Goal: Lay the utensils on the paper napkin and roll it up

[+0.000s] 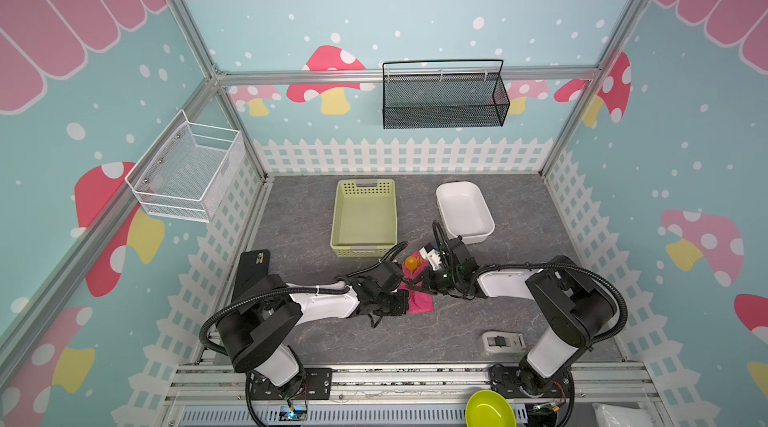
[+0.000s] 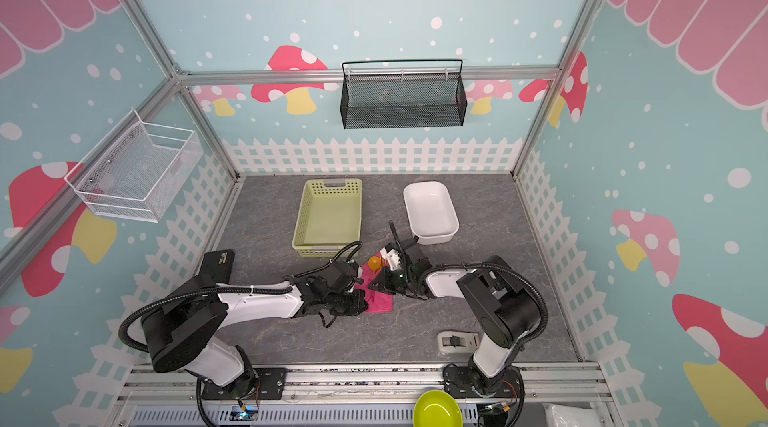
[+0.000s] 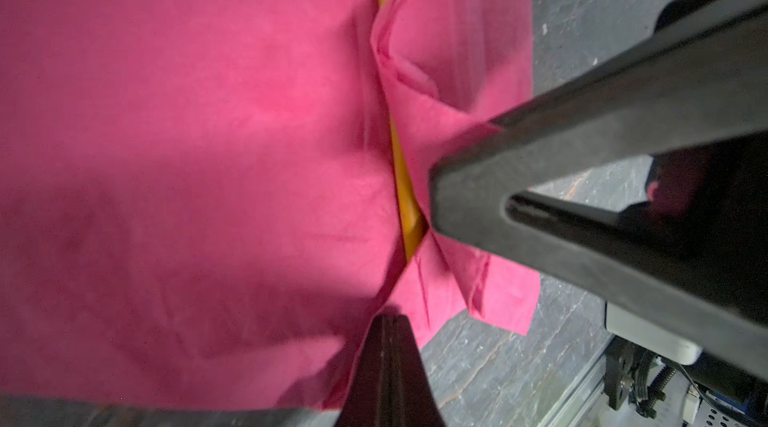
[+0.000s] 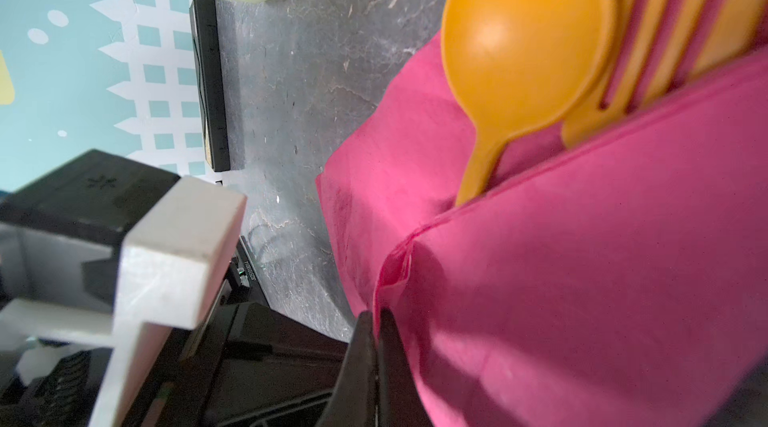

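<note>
The magenta paper napkin point(image 1: 420, 303) point(image 2: 381, 303) lies mid-table between both arms, one side folded over the orange utensils. The spoon bowl point(image 1: 411, 262) point(image 2: 374, 262) sticks out of its far end. In the right wrist view the spoon point(image 4: 528, 38) and the fork tines point(image 4: 673, 30) rest on the napkin point(image 4: 602, 258), their handles under the fold. My right gripper point(image 4: 376, 319) point(image 1: 415, 284) is shut on the folded edge. My left gripper point(image 3: 386, 321) point(image 1: 409, 305) is shut on the napkin point(image 3: 187, 134) near its front end; an orange handle point(image 3: 405, 196) shows in the slit.
A pale green perforated basket point(image 1: 337, 217) and a white tub point(image 1: 441, 204) stand just behind the napkin. A black flat device point(image 1: 255, 262) lies at the left wall. A small grey device point(image 1: 500, 344) sits front right, and a lime bowl point(image 1: 490, 408) is on the front rail.
</note>
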### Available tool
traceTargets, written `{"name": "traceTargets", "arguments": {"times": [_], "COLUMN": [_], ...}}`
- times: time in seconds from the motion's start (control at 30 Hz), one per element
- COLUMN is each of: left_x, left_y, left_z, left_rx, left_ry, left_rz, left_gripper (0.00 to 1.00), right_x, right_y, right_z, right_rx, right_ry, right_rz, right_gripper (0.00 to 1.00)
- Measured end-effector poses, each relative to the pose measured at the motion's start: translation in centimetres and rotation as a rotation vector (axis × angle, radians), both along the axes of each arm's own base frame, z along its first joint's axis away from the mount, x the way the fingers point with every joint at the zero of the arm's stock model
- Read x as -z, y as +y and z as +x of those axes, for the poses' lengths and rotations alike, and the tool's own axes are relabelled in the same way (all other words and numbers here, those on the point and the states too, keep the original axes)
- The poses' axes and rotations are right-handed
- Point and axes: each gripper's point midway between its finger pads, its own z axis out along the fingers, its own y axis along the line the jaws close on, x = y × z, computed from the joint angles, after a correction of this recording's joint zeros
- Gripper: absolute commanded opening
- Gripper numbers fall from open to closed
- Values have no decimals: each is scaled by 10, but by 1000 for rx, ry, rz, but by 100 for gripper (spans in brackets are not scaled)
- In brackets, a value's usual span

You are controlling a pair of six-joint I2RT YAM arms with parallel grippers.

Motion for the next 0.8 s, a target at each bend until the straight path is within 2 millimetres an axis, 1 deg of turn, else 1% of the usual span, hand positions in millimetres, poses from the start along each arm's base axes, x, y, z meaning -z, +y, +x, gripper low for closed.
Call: {"name": "traceTargets", "arguments": {"times": [0.37,0.67,0.8], "left_x": [0,0,0], "left_y": [0,0,0], "left_z": [-1,-1,-1], "left_rx": [2,4,4], "left_ry": [2,6,6], "left_rz": [-2,-3,-3], "left_gripper": [4,4,4], "right_x": [9,4,5], "right_y": [7,13,13], "right_z": [2,8,9], "right_rx": [-2,12,16], "right_ry": [17,7,8], "right_rz": [23,64,67], "right_gripper": [2,2,3]}}
